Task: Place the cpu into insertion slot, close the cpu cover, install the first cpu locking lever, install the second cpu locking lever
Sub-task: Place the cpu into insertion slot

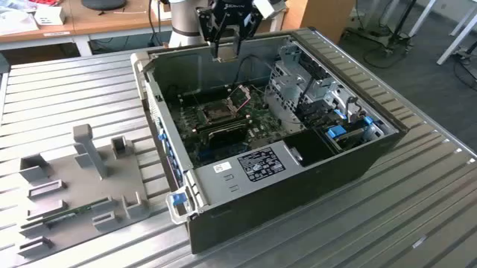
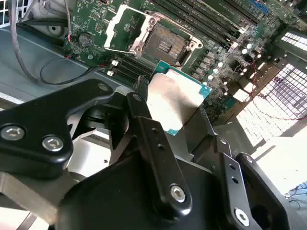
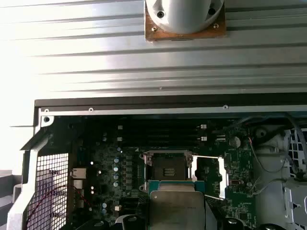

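1. Black fingers (image 2: 151, 139) of the gripper (image 2: 175, 122) pinch the cpu (image 2: 175, 96) by two sides. We see its dull silver top in both wrist views.
2. We see the cpu held in the air over the open computer case (image 1: 298, 173), not touching the green board (image 2: 91, 14).
3. Below it sits the insertion slot (image 2: 165, 45), its dark middle showing.
4. Just beside the slot, the cpu cover (image 2: 113, 28) is flipped open.
5. A metal cage (image 1: 287, 89) stands near the board.
6. The case sits on a ridged metal table (image 1: 417, 212), with a grey tray (image 1: 82, 190) at the exterior view's left and wooden desks (image 1: 97, 19) behind.
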Motion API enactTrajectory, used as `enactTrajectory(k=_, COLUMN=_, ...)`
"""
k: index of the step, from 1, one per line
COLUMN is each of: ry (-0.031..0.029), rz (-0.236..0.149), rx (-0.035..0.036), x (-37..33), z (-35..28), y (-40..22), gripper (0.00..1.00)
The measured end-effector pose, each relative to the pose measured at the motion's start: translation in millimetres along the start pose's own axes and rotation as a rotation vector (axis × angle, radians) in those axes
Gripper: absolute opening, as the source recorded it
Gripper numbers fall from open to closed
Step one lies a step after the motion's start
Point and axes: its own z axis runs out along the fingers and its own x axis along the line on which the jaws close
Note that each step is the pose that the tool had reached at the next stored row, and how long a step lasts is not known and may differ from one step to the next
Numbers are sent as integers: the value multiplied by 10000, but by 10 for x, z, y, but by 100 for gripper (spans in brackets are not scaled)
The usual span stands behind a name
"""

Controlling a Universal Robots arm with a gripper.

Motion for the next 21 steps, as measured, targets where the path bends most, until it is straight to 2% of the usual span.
enactTrajectory(k=21, ry=0, rz=-1, rx=0, x=-1, z=60, y=-5, gripper=54)
